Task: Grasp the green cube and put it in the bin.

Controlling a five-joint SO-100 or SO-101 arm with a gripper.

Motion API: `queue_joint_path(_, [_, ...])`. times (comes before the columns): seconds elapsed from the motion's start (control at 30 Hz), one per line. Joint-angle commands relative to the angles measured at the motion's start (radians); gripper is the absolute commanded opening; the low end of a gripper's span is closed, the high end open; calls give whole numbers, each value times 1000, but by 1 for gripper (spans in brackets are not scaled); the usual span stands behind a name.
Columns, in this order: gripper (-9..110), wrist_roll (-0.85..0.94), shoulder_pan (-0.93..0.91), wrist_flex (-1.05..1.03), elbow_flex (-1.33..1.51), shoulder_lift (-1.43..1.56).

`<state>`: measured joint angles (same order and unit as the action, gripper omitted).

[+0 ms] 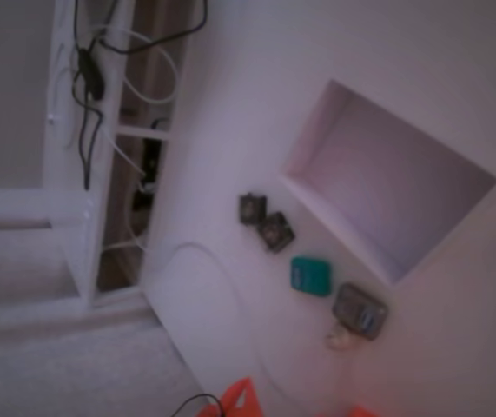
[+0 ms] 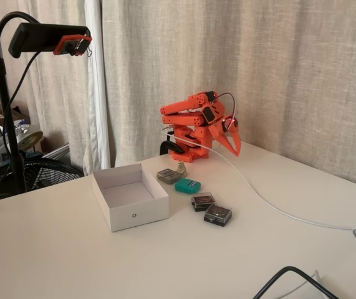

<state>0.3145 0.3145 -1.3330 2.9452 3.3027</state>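
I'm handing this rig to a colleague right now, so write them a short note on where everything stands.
Claw: the orange two-finger claw hangs folded by the arm's base above the table, empty; its jaws are shut.
Things: the small teal-green rounded cube lies on the white table, beside the large shallow white box bin, apart from its wall. A grey-brown rounded block and two dark square gadgets flank it.
Done: nothing; the bin is empty.
Left: reach out, grasp the cube, carry it over, release in the bin.
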Motion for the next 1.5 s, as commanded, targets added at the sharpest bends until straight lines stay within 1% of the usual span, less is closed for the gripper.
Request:
queue_joint_path(0.0, [-8,2,5,-3,0,9])
queue_joint_path(1.47, [-8,5,9,-3,0,9])
